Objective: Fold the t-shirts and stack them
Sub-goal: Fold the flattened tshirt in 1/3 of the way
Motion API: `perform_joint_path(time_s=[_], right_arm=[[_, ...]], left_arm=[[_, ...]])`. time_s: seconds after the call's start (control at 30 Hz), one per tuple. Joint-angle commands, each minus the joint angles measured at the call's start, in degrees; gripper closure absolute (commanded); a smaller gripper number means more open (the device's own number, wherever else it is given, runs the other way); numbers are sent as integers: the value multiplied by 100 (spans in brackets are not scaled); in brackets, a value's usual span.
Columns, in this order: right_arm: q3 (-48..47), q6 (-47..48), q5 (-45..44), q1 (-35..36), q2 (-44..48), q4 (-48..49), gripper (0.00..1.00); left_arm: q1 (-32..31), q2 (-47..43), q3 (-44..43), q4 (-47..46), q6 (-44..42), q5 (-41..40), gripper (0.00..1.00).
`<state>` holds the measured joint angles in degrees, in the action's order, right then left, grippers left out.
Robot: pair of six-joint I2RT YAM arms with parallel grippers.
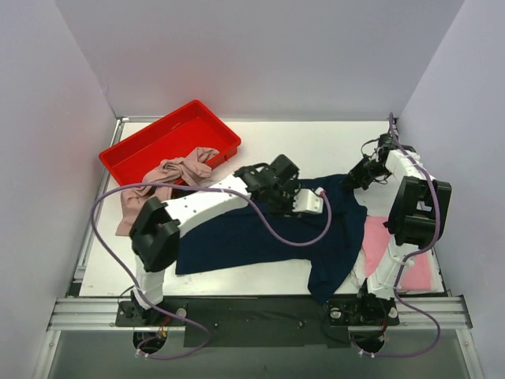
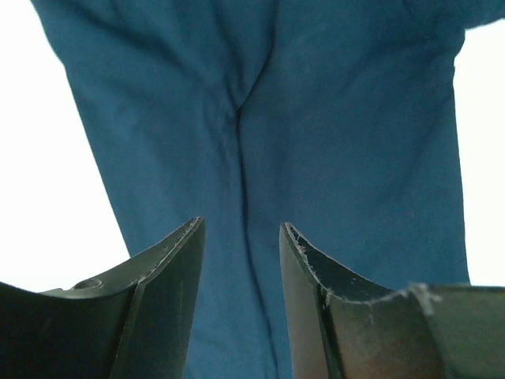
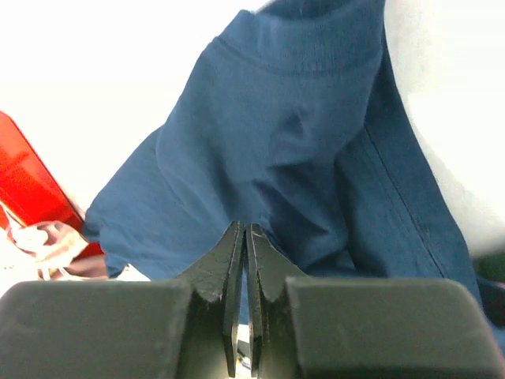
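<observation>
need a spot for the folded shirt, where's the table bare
Bare: the far strip of table between the red tray and the right hand, behind the navy t-shirt. Crowded: beige-pink t-shirt at left, pink t-shirt at right.

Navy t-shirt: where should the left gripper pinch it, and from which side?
Probably the raised crease running down the navy t-shirt, taken straight down from above. The cloth lies spread flat on the table, so smooth areas offer little to pinch, while this ridge seems to stand up. The left gripper hangs open over it, one jaw on either side of the line.
</observation>
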<state>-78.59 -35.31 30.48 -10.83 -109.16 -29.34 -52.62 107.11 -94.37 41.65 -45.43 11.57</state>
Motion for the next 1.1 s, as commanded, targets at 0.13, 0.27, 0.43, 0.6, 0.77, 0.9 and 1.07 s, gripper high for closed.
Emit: perform_joint_path(time_s=[0.13, 0.27, 0.43, 0.6, 0.77, 0.9, 1.07], right_arm=[[-456, -819, 2, 63, -623, 324, 100], [-491, -872, -68, 142, -720, 394, 100], [-465, -785, -51, 160, -738, 386, 100], [-429, -705, 1, 160, -747, 394, 100], [-421, -635, 2, 178, -747, 394, 100], [-386, -591, 19, 178, -720, 394, 100], [-289, -538, 63, 178, -668, 455, 100]], left_arm=[[-486, 1495, -1188, -1079, 403, 311, 49], [-600, 2102, -1777, -1308, 483, 354, 58], [-706, 2648, -2208, -1221, 88, 328, 57], [-715, 2789, -2384, -325, -405, 1188, 49], [-741, 2981, -2349, -604, -362, 963, 48], [-793, 3219, -2578, -763, -265, 320, 59], [-802, 3193, -2578, -886, -177, -76, 59]])
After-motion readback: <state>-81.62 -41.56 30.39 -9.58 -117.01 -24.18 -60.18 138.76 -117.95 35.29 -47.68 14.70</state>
